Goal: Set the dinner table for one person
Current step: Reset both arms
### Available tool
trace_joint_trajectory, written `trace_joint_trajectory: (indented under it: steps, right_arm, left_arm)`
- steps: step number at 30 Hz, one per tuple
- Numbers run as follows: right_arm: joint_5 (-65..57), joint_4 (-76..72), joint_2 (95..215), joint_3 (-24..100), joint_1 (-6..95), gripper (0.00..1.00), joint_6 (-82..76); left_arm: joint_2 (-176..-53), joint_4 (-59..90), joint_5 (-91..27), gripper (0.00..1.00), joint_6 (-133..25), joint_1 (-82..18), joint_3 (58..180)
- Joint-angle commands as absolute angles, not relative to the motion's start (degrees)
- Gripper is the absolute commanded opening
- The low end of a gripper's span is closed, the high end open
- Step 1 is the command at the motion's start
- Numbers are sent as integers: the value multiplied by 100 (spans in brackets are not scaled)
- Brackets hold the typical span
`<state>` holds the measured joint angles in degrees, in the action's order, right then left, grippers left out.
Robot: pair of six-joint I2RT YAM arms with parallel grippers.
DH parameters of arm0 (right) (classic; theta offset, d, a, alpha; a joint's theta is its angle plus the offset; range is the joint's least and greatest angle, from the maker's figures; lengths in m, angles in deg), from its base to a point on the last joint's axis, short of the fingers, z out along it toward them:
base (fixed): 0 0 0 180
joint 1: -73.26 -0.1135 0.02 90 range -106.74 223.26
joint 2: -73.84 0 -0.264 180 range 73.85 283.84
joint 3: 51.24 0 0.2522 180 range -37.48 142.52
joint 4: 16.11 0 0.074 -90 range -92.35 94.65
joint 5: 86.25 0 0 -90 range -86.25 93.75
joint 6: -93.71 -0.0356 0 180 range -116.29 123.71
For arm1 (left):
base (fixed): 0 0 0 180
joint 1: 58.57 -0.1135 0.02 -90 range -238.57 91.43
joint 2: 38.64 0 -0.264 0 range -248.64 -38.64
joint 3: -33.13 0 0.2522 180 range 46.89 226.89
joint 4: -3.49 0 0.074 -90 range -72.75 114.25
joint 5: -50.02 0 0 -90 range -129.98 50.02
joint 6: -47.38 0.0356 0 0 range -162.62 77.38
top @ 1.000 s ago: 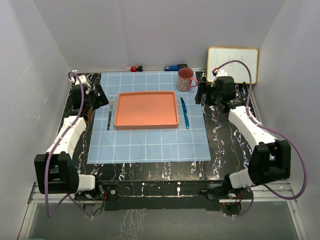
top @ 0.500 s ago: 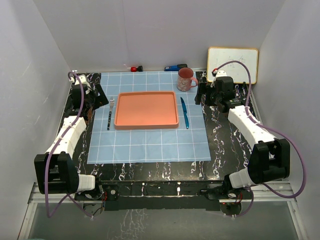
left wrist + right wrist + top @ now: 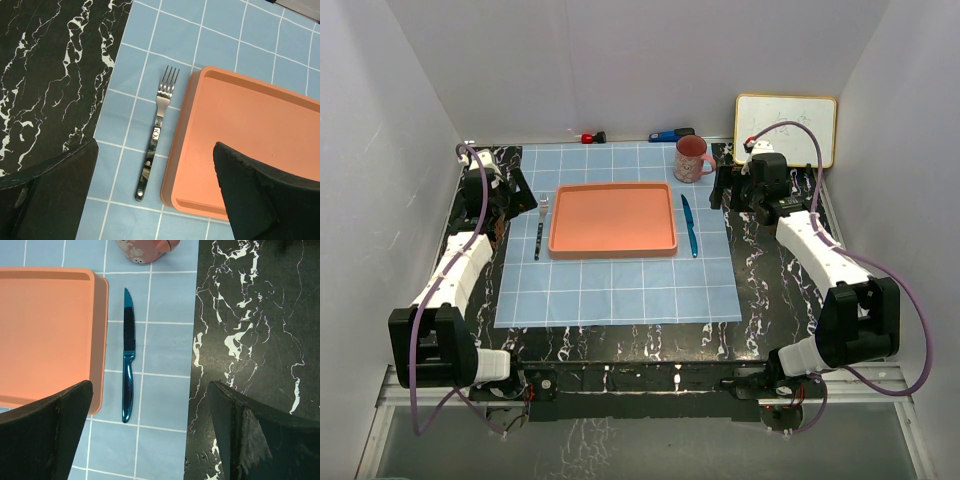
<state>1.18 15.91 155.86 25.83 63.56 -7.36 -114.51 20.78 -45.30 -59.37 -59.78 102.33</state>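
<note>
The dinner table (image 3: 770,290) is carrying the blue cloth (image 3: 620,290) and orange tray (image 3: 613,218) at its centre; the fork (image 3: 155,135) is lying at the tray's 9 o'clock, the knife (image 3: 129,365) at 3, the mug (image 3: 692,158) at 1; the left gripper (image 3: 155,150) and right gripper (image 3: 150,385) are gaping wide, holding nothing; the setting is looking essentially finished.

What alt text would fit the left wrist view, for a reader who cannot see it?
A metal fork lies on a light-blue gridded cloth, beside the left edge of an orange tray, tines pointing upward. Black marbled table shows at left; the open left gripper frames the bottom, holding nothing.
</note>
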Motion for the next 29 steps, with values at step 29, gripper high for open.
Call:
trace_joint_trajectory:
  steps: [29]
  right_arm:
    - [199,1459,15688,2919,6367,98,-749]
  left_arm:
    - [-11282,2154,-4699,99,-5865,-5955,10339]
